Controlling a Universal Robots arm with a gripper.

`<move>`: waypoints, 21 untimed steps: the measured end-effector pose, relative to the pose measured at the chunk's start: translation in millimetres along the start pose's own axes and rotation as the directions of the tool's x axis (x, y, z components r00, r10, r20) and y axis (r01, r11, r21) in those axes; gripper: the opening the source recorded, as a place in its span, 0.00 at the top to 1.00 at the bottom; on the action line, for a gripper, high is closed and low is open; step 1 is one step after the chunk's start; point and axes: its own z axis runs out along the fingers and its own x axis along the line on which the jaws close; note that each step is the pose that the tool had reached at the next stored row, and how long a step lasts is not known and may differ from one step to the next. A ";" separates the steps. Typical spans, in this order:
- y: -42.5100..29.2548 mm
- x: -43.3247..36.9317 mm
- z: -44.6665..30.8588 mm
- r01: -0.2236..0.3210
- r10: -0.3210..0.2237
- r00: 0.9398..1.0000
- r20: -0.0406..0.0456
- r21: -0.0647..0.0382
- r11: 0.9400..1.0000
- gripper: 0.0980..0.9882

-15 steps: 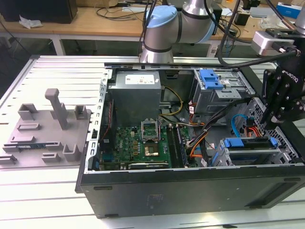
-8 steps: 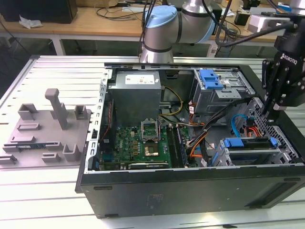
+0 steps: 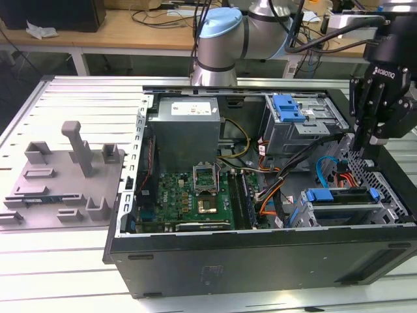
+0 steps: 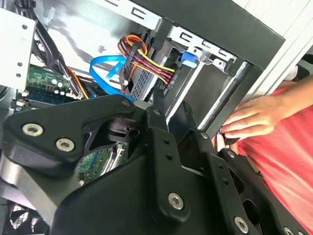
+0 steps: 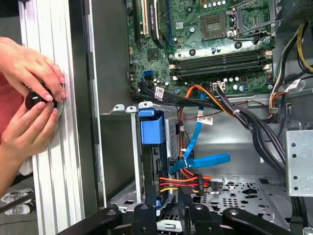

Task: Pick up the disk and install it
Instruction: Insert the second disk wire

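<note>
The disk, a silver drive in a bright blue carrier, lies in the lower bay at the exterior view's right end of the open computer case. In the first wrist view its blue carrier shows edge-on inside the metal cage. In the second wrist view a blue tab of the disk peeks out of the bay. My gripper hangs above that end of the case, over the bay's far side. Its black fingers stand apart with nothing between them. The gripper is open and apart from the disk.
A person's hands rest on the slotted table beside the case wall, holding a small black round thing. Blue and orange cables run beside the bay. A blue latch tops the upper cage. A grey fixture plate lies at the exterior view's left.
</note>
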 end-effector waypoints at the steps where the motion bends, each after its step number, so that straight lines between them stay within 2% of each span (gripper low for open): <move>1: 0.4 -0.3 0.0 0.000 0.000 1.000 0.000 0.000 1.000 0.75; 5: 4.4 -0.7 0.8 -0.003 0.003 1.000 0.000 0.003 1.000 0.75; 10: 13.8 -1.3 4.9 -0.011 0.011 1.000 0.000 0.003 1.000 0.75; 21: 16.4 -2.6 11.9 -0.032 0.032 0.999 0.000 -0.002 0.999 0.75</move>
